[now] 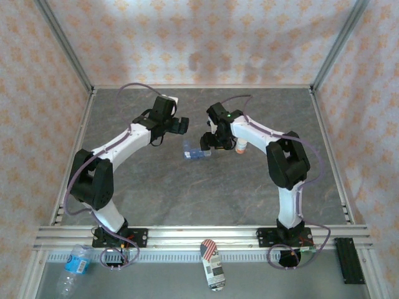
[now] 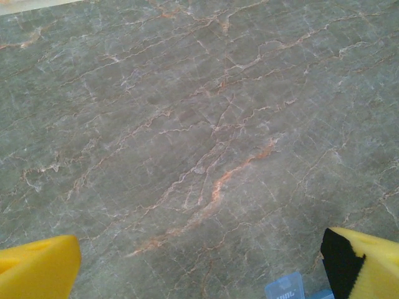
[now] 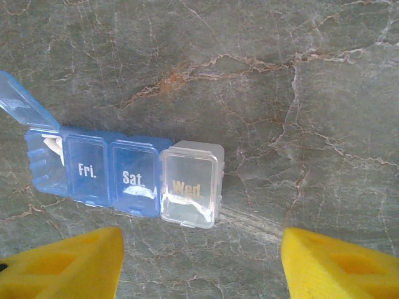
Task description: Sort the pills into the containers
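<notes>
Tabletop (image 1: 162, 187) of veined grey stone beneath containers (image 1: 194, 154), peach floral walls (image 1: 206, 37) around.

Table top (image 2: 199, 124): grey marble pattern with white and rust-orange veins.
Walls (image 1: 199, 37): cream, with a repeating pale orange floral motif.
Pill organiser (image 3: 103, 174): translucent blue, white "Fri." and "Sat." lettering. Its end compartment (image 3: 190, 187) is clear, with gold "Wed." lettering.
Left fingers (image 2: 37, 271): yellow, one with a black face.
Right fingers (image 3: 340, 265): yellow.
Arms (image 1: 121, 142): white links, black joints, lilac cables.
Small bottle (image 1: 240, 147): white, orange band.
Water bottle (image 1: 75, 268): clear, blue label.
Frame rails (image 1: 199, 235): silver.
</notes>
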`<state>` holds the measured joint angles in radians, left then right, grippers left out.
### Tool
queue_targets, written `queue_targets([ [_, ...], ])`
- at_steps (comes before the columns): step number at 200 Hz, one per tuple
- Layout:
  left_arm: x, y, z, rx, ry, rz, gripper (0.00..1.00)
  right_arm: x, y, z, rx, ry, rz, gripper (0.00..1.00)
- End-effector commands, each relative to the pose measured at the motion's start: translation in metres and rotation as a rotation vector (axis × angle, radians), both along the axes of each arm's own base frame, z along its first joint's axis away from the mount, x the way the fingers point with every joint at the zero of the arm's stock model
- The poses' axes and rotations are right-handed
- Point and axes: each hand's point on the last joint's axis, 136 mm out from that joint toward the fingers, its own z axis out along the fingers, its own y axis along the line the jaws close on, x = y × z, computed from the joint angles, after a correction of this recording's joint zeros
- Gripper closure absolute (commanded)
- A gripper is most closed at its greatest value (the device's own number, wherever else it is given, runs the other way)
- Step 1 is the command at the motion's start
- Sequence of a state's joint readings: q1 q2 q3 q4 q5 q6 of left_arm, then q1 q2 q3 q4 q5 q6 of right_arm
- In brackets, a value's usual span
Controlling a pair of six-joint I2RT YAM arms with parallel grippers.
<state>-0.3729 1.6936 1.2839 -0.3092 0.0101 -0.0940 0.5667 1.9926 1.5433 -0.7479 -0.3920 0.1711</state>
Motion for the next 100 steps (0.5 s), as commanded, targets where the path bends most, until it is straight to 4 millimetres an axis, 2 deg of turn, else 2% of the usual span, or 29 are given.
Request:
queue_targets([
  [1,0.003,0.001,-0.007,0.041,0.042,-0.011,0.0,0.009,0.004,-0.004,-0.009,-0.011,-0.004,0.33],
  [39,0.005,0.0,-0.018,0.05,0.09,-0.017,0.01,0.013,0.007,-0.013,-0.004,0.0,-0.013,0.35],
  [61,0.006,-0.004,-0.022,0.046,0.11,-0.03,0.1,0.013,0.008,-0.018,-0.009,0.008,-0.015,0.35],
  [73,0.006,-0.005,-0.024,0.041,0.123,-0.035,0.23,0.013,0.007,-0.021,-0.012,0.012,-0.016,0.36],
  [100,0.008,-0.007,-0.029,0.031,0.141,-0.037,0.71,0.011,0.006,-0.026,-0.019,0.023,-0.017,0.37],
])
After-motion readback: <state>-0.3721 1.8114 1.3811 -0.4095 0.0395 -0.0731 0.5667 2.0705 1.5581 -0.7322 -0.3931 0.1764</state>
